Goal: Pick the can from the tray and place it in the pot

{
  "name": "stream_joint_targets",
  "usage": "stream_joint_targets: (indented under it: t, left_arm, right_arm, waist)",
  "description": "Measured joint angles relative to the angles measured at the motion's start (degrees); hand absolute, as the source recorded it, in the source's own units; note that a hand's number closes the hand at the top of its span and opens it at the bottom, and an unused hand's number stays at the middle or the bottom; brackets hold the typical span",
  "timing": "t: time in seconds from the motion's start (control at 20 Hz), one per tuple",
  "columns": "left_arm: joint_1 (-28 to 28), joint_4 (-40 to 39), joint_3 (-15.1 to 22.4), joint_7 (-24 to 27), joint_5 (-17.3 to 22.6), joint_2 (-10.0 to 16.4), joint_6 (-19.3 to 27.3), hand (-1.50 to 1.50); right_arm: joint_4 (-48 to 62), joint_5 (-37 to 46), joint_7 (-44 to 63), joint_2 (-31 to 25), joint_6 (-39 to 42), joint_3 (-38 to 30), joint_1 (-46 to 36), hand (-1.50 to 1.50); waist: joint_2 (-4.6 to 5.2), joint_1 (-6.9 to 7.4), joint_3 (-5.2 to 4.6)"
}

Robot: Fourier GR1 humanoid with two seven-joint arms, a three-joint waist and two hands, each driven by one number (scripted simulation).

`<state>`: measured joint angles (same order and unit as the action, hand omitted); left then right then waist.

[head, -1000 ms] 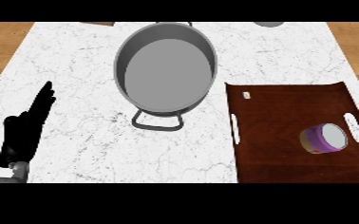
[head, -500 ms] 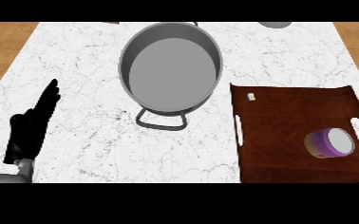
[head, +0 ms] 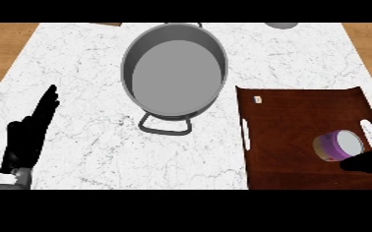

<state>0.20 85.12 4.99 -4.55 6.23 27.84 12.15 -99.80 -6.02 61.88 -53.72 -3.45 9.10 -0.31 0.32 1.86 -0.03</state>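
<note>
— Head view: where is the can [head: 338, 145] sitting relative to the pot [head: 174, 69]?
— It is sitting on the tray [head: 291, 128], lower right of the pot and well apart from it; the right hand [head: 357, 164] is showing just below the can; open or closed, I cannot tell.
— And the left hand [head: 27, 137]?
— It is resting lower left of the pot; fingers straight, holding nothing.

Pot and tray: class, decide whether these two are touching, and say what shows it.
Apart. The head view shows a strip of white counter running between the pot and the left edge of the tray.
</note>
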Motion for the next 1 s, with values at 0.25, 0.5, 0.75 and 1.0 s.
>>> stream_joint_targets:
  t: [0.25,0.5,0.75,1.0]
  left_arm:
    - [-0.14,0.69,-0.65,-0.97,-0.56,-0.51,-0.31,0.00]
    - [0.17,-0.34,-1.95,-0.35,-0.87,-1.18,-1.42,0.00]
    - [-0.08,0.89,-2.71,-2.16,-1.77,-1.70,-1.79,0.00]
    - [1.56,1.01,-3.17,-0.71,-3.15,-3.14,-2.17,0.00]
  right_arm:
    - [6.17,0.62,1.22,1.70,2.84,3.17,-6.41,-1.50]
    - [11.75,2.54,0.61,4.84,4.92,5.20,-9.89,-1.50]
    - [15.26,4.25,0.61,7.99,6.02,6.03,-11.11,-1.50]
    - [20.37,6.98,0.01,11.03,7.01,6.11,-13.40,-1.50]
  waist:
    - [-0.11,-0.46,0.00]
    - [-0.19,-0.99,0.01]
    - [-0.26,-1.32,0.02]
    - [-0.27,-1.36,0.03]
